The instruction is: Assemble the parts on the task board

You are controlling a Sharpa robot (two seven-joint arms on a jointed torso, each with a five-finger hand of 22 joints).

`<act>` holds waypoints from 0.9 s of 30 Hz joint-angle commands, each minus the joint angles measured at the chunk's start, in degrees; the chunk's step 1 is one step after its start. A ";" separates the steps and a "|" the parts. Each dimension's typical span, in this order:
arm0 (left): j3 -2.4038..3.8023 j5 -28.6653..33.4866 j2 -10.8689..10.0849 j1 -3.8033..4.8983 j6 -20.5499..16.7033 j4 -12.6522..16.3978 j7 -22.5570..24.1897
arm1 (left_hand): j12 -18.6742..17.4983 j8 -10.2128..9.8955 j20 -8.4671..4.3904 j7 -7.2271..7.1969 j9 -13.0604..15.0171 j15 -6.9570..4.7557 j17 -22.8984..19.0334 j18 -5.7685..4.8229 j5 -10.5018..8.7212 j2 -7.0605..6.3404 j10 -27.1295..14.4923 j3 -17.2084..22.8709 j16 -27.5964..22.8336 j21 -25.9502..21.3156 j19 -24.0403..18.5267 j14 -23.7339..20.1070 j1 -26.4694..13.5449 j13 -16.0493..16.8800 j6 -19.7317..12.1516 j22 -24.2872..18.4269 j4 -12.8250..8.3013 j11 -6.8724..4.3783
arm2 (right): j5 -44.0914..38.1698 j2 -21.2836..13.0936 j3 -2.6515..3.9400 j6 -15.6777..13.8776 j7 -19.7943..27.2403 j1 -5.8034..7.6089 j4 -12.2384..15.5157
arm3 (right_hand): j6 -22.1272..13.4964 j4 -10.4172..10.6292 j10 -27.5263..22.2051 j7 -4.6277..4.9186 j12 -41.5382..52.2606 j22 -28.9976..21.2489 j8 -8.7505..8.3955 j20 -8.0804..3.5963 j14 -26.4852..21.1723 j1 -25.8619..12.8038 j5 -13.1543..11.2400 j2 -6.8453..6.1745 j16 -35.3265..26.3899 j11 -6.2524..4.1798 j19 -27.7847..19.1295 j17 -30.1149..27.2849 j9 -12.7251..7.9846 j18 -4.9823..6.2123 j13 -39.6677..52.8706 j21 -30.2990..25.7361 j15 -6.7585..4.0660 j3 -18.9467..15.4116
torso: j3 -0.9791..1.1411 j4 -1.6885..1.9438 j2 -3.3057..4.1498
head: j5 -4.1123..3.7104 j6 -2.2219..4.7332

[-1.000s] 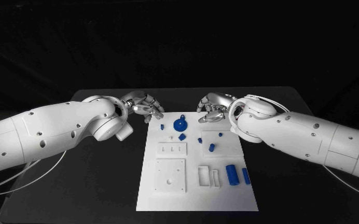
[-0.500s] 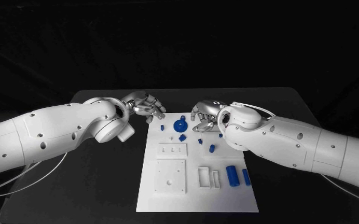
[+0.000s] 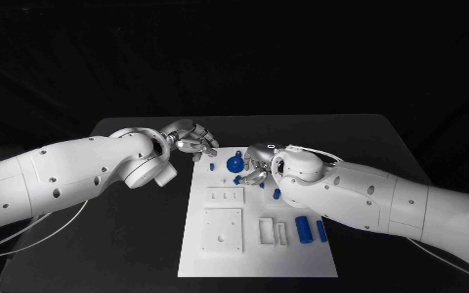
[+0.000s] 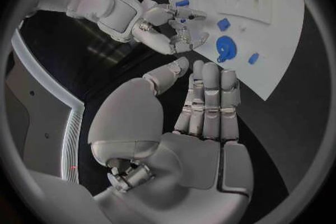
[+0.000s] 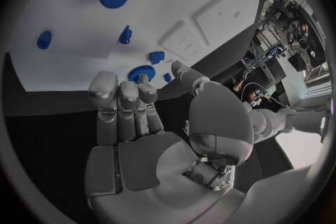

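The white task board [image 3: 223,201] lies in the middle of the black table. A round blue gear [image 3: 234,164] sits near its far end, with small blue parts [image 3: 276,193] scattered nearer. Two blue cylinders [image 3: 302,227] lie at the board's near right. My right hand [image 3: 257,165] hovers over the board just right of the gear, fingers partly curled and holding nothing; the gear [image 5: 141,73] lies just past its fingertips [image 5: 122,89]. My left hand [image 3: 192,137] hangs beside the board's far left corner, fingers straight [image 4: 210,101], palm bare. The right hand [image 4: 175,25] also appears in the left wrist view.
The board carries raised white blocks and slots [image 3: 221,228] on its near half. Black table [image 3: 127,239] surrounds the board on all sides. My right forearm [image 3: 371,198] crosses above the board's right edge.
My right hand has swung left and nearer across the board's far end, from its far right corner to beside the gear. The left hand has hardly moved.
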 commanded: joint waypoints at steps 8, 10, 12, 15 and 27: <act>0.02 -1.10 0.22 0.01 -0.44 0.67 0.93 | -0.42 -0.27 -1.91 0.30 -0.24 0.04 0.13 0.95 -0.17 0.19 0.34 -0.06 -0.29 -0.26 0.23 0.57 0.32 -0.08 0.43 -0.05 0.52 0.03 | -3.93 2.41 -0.33 -0.92 -3.42 -1.22 -2.48 | 4.43 3.47 0.41 0.54 -0.52 0.25 0.52 -0.54 0.78 -3.43 -0.30 -0.85 0.27 -0.57 0.31 0.77 0.39 9.45 0.57 0.41 -0.49 -1.07 | 0.00 -0.01 -0.01 | 0.09 -0.08; 0.02 -0.84 0.27 0.01 -0.36 0.71 0.89 | -0.45 -0.28 -1.92 0.32 -0.28 0.04 0.15 0.94 -0.17 0.16 0.35 -0.08 -0.31 -0.27 0.23 0.58 0.33 -0.09 0.41 -0.05 0.54 0.04 | -4.40 3.07 -0.50 -1.14 -3.65 -1.52 -3.42 | 4.61 3.65 0.51 0.46 -0.56 0.29 0.59 -0.61 0.94 -3.50 -0.30 -0.82 0.34 -0.65 0.33 0.91 0.46 9.45 0.67 0.46 -0.56 -1.16 | -0.01 0.03 0.01 | 0.11 -0.09; 0.02 -0.79 0.25 0.01 -0.38 0.83 0.84 | -0.47 -0.30 -1.92 0.34 -0.33 0.04 0.16 0.93 -0.17 0.13 0.36 -0.11 -0.32 -0.28 0.24 0.58 0.30 -0.09 0.38 -0.05 0.58 0.04 | -5.21 3.50 -0.64 -1.37 -3.67 -1.69 -4.17 | 4.82 3.80 0.65 0.37 -0.59 0.33 0.67 -0.68 1.14 -3.42 -0.29 -0.69 0.44 -0.74 0.38 1.06 0.54 9.45 0.75 0.52 -0.63 -1.09 | 0.00 0.05 0.00 | 0.07 -0.08; 0.02 -0.79 0.28 0.01 -0.33 0.96 0.91 | -0.50 -0.31 -1.92 0.35 -0.36 0.05 0.16 0.92 -0.17 0.12 0.37 -0.13 -0.34 -0.29 0.24 0.58 0.29 -0.09 0.36 -0.05 0.62 0.04 | -5.54 3.87 -0.73 -1.44 -3.60 -1.95 -4.76 | 5.16 4.06 0.91 0.21 -0.68 0.37 0.79 -0.77 1.38 -3.04 -0.29 -0.55 0.47 -0.89 0.51 1.17 0.66 9.45 0.88 0.61 -0.77 -0.73 | -0.02 0.09 -0.01 | 0.12 -0.19; 0.02 -0.66 0.39 0.01 -0.33 1.02 0.87 | -0.63 -0.36 -1.92 0.42 -0.58 0.06 0.21 0.87 -0.17 0.17 0.41 -0.21 -0.43 -0.37 0.27 0.60 0.22 -0.11 0.25 -0.05 0.88 0.06 | -6.07 5.08 -0.88 -2.61 -3.03 -2.55 -5.68 | 5.80 3.93 1.44 -0.05 -1.06 0.46 0.95 -0.81 1.72 -1.68 -0.29 -0.42 0.32 -1.15 0.70 1.28 0.91 9.45 1.16 0.78 -1.00 -0.05 | 0.02 -0.02 0.01 | 0.37 -0.46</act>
